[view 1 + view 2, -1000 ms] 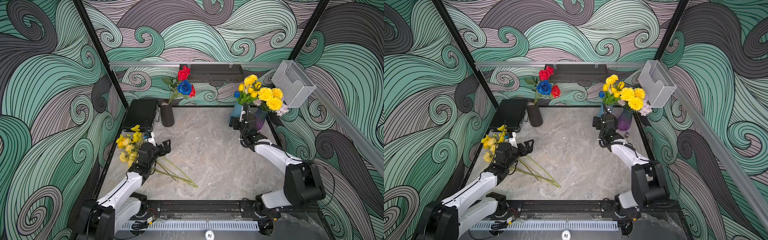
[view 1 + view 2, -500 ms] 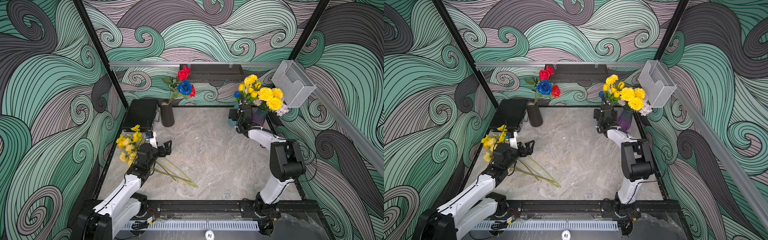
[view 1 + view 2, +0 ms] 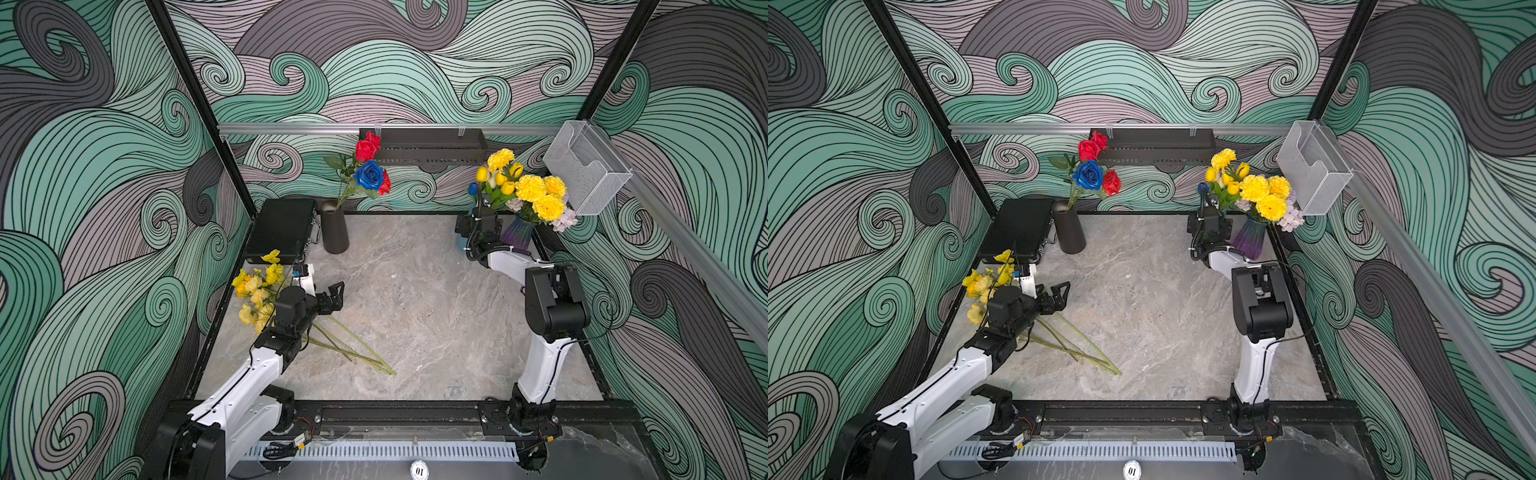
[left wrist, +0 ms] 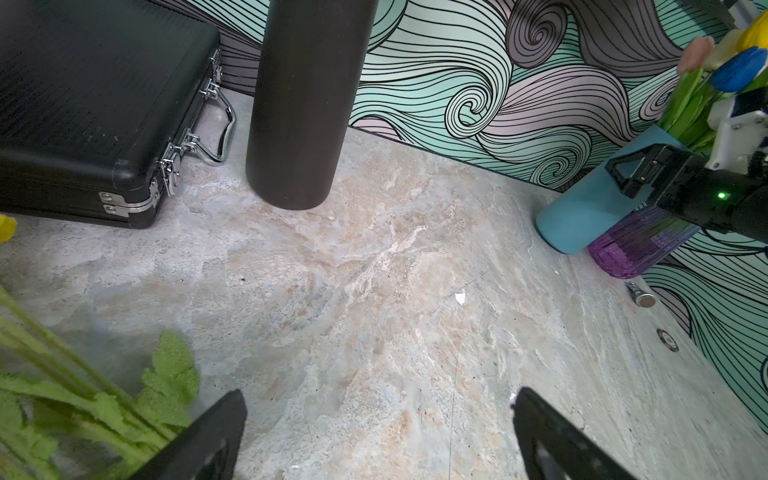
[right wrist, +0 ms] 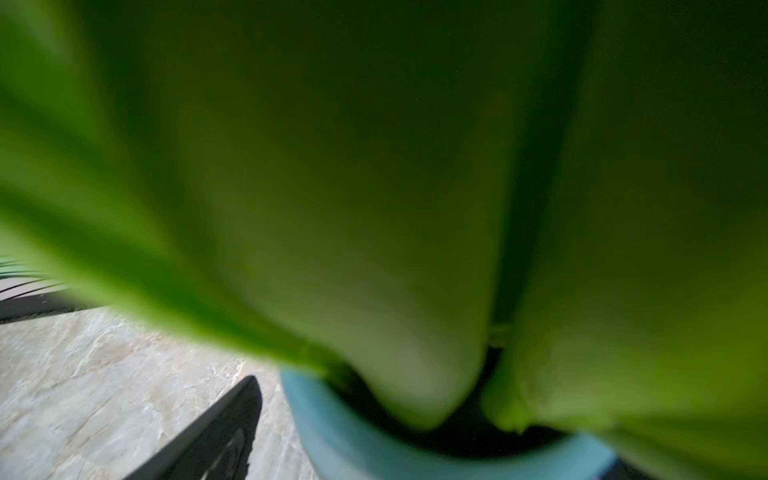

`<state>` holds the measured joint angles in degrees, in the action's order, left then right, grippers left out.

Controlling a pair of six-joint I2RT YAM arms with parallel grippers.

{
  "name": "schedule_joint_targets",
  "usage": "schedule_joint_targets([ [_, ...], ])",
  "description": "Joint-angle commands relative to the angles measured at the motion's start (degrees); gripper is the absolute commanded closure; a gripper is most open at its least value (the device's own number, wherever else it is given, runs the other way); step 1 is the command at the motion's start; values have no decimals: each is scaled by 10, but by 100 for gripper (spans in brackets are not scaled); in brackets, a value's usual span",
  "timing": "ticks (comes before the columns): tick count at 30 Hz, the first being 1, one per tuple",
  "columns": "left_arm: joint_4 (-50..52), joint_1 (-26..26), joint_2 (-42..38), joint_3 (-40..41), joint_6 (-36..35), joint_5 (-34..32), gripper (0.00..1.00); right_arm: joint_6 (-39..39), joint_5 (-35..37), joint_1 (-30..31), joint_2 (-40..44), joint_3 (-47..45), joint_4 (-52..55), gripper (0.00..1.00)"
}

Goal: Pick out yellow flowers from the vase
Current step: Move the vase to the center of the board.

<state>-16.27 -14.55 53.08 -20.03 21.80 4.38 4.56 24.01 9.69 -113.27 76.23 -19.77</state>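
Holds left fingers (image 3: pixel 334 297) apart beside yellow flowers (image 3: pixel 257 286) lying on worktop (image 3: pixel 415 311), right fingers (image 5: pixel 216 432) apart at far-right blue vase (image 4: pixel 582 216).

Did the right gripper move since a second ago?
Yes. The right gripper slid toward the back wall, now level with the purple vase.

Matt marbled tabletop (image 4: pixel 415 332), translucent purple vase (image 4: pixel 636 245), ribbed case (image 4: pixel 83 91) with shiny metal latches (image 4: pixel 166 166).
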Motion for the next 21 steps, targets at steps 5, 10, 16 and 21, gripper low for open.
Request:
schedule_joint_targets([
  [5,-9,-3,-3,-11,-12,12,1,-3,21,-7,-27,32,-46,1],
  [10,-7,-3,-12,-8,-12,8,1,-12,24,-8,-33,28,-74,5],
  [16,-9,-3,-11,-6,-11,5,1,-12,20,-7,-33,29,-62,29],
  [21,-10,-3,-16,-4,-11,5,1,0,-3,-6,-21,12,-69,38],
])
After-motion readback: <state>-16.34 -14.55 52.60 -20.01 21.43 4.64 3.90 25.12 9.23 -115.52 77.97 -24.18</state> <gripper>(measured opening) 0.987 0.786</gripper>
